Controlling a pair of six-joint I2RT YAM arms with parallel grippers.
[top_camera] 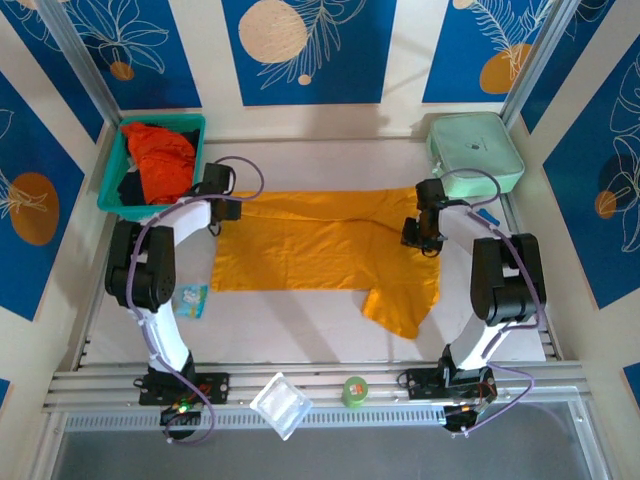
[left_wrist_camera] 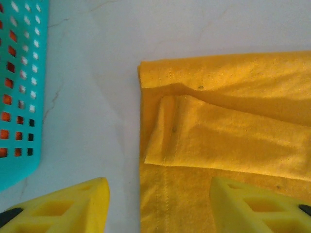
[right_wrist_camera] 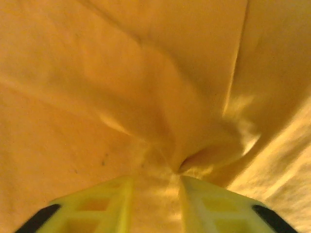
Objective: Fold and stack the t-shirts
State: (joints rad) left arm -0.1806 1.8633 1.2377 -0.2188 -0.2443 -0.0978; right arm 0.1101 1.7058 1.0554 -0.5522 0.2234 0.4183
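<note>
A mustard-yellow t-shirt (top_camera: 310, 245) lies spread across the middle of the table, its top part folded over and one sleeve (top_camera: 400, 305) hanging toward the front. The left gripper (top_camera: 226, 206) hovers at the shirt's left edge. In the left wrist view the left gripper (left_wrist_camera: 159, 187) is open, with the hem (left_wrist_camera: 165, 194) running between its fingers. My right gripper (top_camera: 421, 236) sits low on the shirt's right side. Seen from its wrist, the right gripper (right_wrist_camera: 155, 182) has its fingers apart, with puckered yellow cloth (right_wrist_camera: 160, 121) in the gap. A red-orange t-shirt (top_camera: 160, 160) is bunched in the basket.
The teal basket (top_camera: 112, 195) (left_wrist_camera: 19, 97) stands at the back left, close to the left gripper. A mint-green box (top_camera: 475, 150) is at the back right. Near the front edge lie a clear plastic tray (top_camera: 280, 405), a green roll (top_camera: 355, 390) and a small blue packet (top_camera: 192, 300).
</note>
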